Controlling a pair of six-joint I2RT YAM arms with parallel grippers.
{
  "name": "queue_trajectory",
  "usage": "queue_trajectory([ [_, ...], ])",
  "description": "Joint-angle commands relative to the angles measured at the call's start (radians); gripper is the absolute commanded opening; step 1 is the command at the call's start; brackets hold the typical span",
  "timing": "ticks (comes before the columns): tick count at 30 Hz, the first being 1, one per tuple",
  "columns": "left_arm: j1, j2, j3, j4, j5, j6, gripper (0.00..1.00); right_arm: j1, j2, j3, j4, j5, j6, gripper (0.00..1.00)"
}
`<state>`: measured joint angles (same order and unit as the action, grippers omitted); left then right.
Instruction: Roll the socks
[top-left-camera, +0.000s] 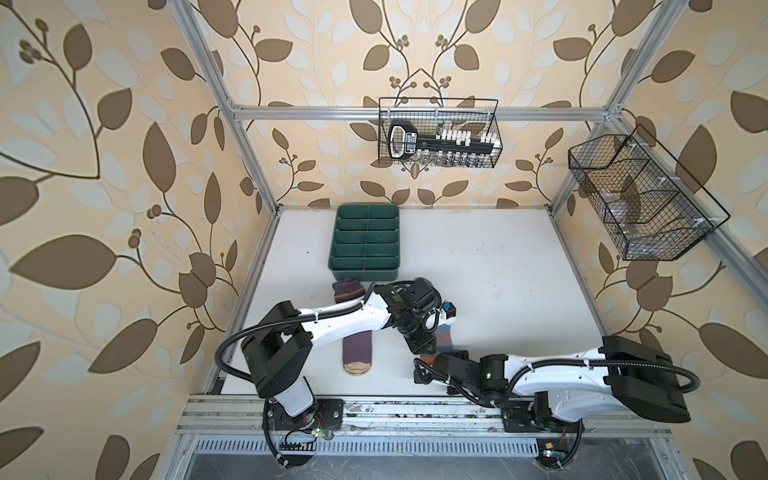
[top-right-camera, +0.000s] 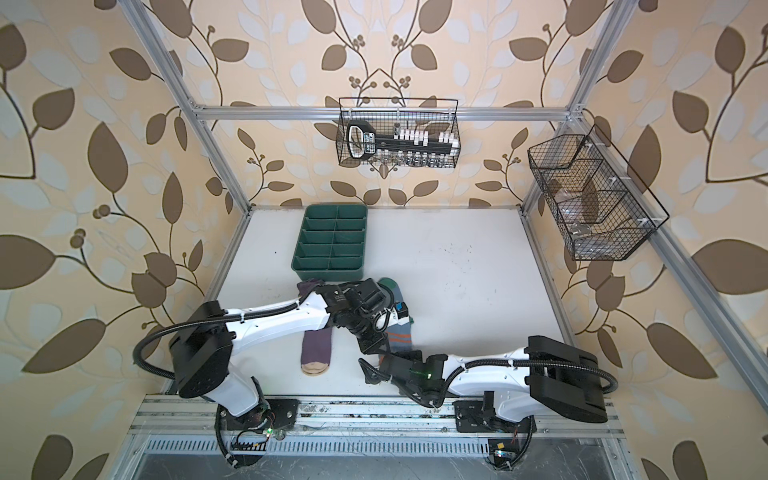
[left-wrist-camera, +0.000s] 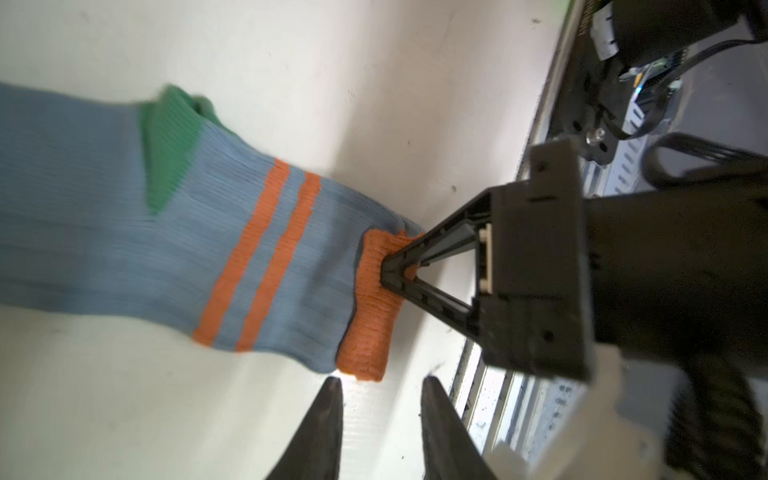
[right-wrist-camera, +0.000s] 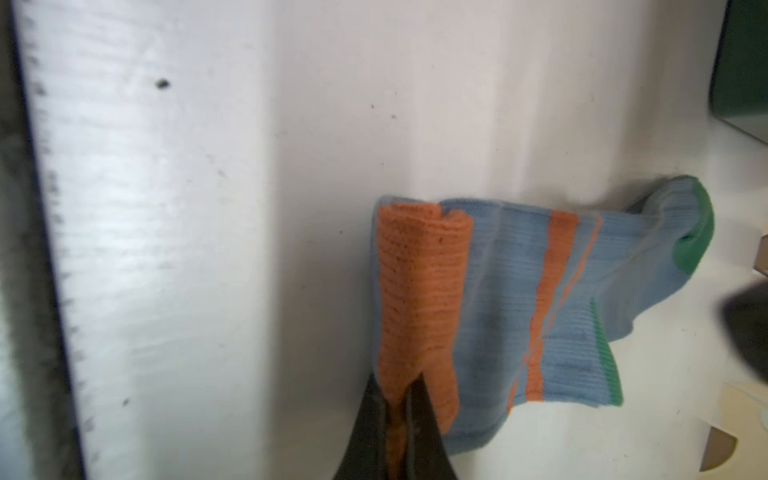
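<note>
Robot test cell, aluminium frame (top-left-camera: 311, 112), leaf wallpaper (top-left-camera: 104, 166), white tabletop (top-left-camera: 498, 282), wire basket (top-left-camera: 382, 124)

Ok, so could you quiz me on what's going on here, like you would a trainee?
1. True or false: the right gripper pinches the grey-blue sock by its orange cuff.
2. What colour is the divided tray at the back of the table?
3. The left gripper is: A) shut on the same sock; B) open, holding nothing; C) resting in that tray.

Key: 1 true; 2 green; 3 B.
</note>
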<state>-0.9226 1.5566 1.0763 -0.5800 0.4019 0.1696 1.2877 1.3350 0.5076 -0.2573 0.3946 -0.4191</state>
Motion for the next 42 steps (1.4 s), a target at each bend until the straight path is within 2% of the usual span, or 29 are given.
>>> queue_trajectory([
  [1, 0.017, -0.157, -0.042, 0.012, -0.128, -0.006, 0.37, -0.031, -0.012, 0.031, -0.133, -0.152, 0.014, 0.0],
  [5, 0.031, -0.376, -0.105, 0.056, -0.34, -0.006, 0.42, -0.123, 0.001, 0.113, -0.245, -0.318, 0.022, 0.02],
  [8, 0.032, -0.573, -0.151, 0.097, -0.479, 0.032, 0.5, -0.199, 0.036, 0.178, -0.322, -0.442, 0.02, 0.04],
  [11, 0.031, -0.73, -0.169, 0.094, -0.457, 0.141, 0.58, -0.257, 0.055, 0.215, -0.36, -0.501, 0.008, 0.05],
  [13, 0.031, -0.782, -0.144, 0.047, -0.399, 0.222, 0.59, -0.313, 0.078, 0.249, -0.391, -0.559, -0.002, 0.05],
  [19, 0.03, -0.741, -0.006, -0.113, -0.316, 0.399, 0.57, -0.381, 0.169, 0.31, -0.467, -0.614, -0.033, 0.06],
  [23, 0.008, -0.703, 0.011, -0.114, -0.283, 0.46, 0.56, -0.394, 0.202, 0.303, -0.455, -0.63, -0.044, 0.06],
  [26, -0.06, -0.689, -0.036, -0.092, -0.336, 0.519, 0.57, -0.415, 0.226, 0.303, -0.443, -0.64, -0.042, 0.06],
  [30, -0.2, -0.66, -0.128, -0.058, -0.493, 0.583, 0.57, -0.452, 0.267, 0.309, -0.435, -0.644, -0.043, 0.08],
  [35, -0.334, -0.628, -0.264, 0.055, -0.614, 0.585, 0.57, -0.484, 0.32, 0.327, -0.434, -0.65, -0.045, 0.09],
  [42, -0.448, -0.484, -0.423, 0.309, -0.619, 0.459, 0.53, -0.513, 0.395, 0.362, -0.451, -0.639, -0.045, 0.1],
])
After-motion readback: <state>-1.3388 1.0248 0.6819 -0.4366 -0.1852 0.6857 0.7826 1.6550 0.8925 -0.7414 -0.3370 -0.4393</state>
